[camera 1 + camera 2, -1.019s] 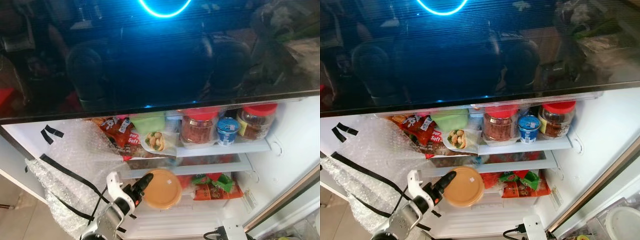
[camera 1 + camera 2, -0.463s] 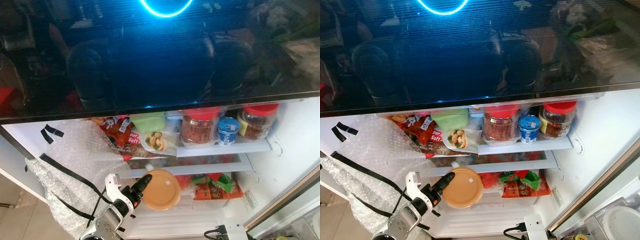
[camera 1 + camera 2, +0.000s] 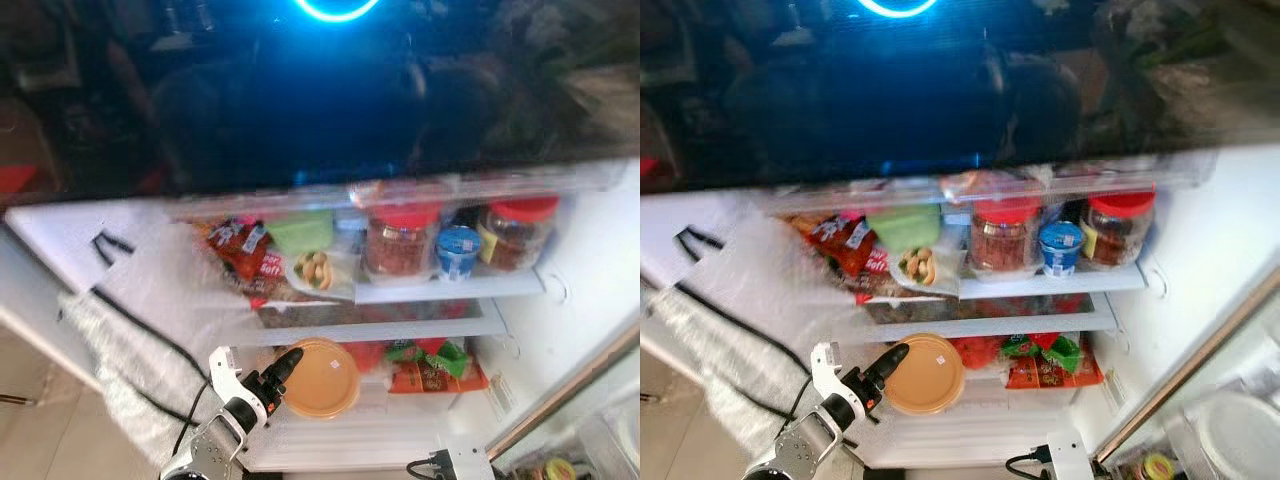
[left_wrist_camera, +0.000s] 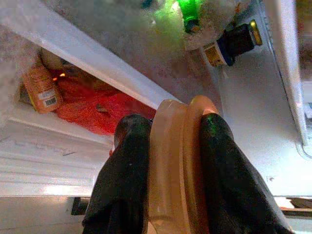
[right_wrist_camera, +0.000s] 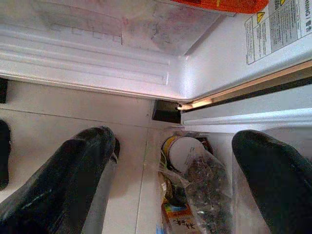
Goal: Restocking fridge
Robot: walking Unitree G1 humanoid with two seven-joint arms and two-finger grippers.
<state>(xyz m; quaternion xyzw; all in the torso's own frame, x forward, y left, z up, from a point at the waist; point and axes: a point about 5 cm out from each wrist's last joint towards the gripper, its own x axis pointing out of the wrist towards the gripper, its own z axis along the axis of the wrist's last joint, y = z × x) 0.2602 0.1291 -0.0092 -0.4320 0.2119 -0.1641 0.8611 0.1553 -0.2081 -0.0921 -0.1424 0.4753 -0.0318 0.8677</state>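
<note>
An open fridge (image 3: 575, 250) stands ahead of and above the left gripper (image 3: 268, 385), its upper shelf (image 3: 450, 290) carrying two red-lidded jars (image 3: 400, 245), a small blue-lidded tub (image 3: 459, 253), a green container (image 3: 300, 232) and red snack packets (image 3: 240, 250). Bubble wrap (image 3: 130, 350) crossed with black tape hangs just beside the gripper on its outer side.

The left gripper, low at the fridge's mouth, is clamped edge-on around a round tan lidded container (image 3: 320, 378); in the wrist view its two black fingers (image 4: 129, 175) press either face of the container's rim. The container hangs in front of the lower shelf (image 3: 980, 325), not yet resting on anything, with orange-and-green packets (image 3: 435, 368) lying just beyond it toward the fridge's right wall.

The right gripper (image 5: 175, 170) hangs idle below the fridge, fingers well apart, over a tiled floor (image 5: 73, 117) and a clear bin of groceries (image 5: 195, 195) on the open fridge door.

The step in hand looks to be carrying the container in for stocking. The next move would call for reaching forward under the shelf edge, finding a free patch beside the packets, levelling the container so it sits flat, and only then letting the fingers part. The views are blurred, so the exact clearance under the shelf cannot be judged.
</note>
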